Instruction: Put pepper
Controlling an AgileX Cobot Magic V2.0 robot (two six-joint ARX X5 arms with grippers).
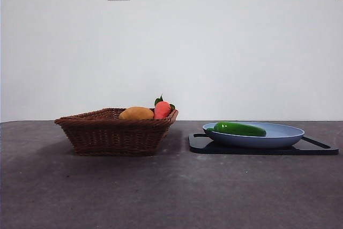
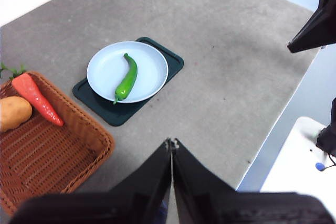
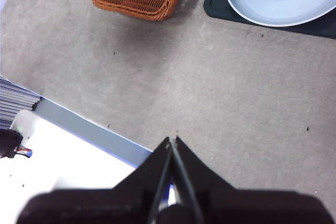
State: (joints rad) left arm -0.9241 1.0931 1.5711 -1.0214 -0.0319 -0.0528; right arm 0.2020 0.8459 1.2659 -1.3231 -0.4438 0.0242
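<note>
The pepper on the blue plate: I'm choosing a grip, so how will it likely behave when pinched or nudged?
The pepper looks glossy and smooth, so the jaws may slip on it. Its long rounded body lies loose on the shallow blue plate, so a sideways nudge would probably roll or slide it. It holds its curved shape unsupported, which suggests it is fairly stiff.

Glossy green pepper [image 1: 239, 128] on pale blue plate [image 1: 284, 138], black board [image 1: 321, 150] beneath; brown woven basket [image 1: 115, 138] holds red-orange carrot [image 1: 162, 110], yellow-orange fruit [image 1: 136, 113]; grey speckled table [image 1: 171, 191].
</note>
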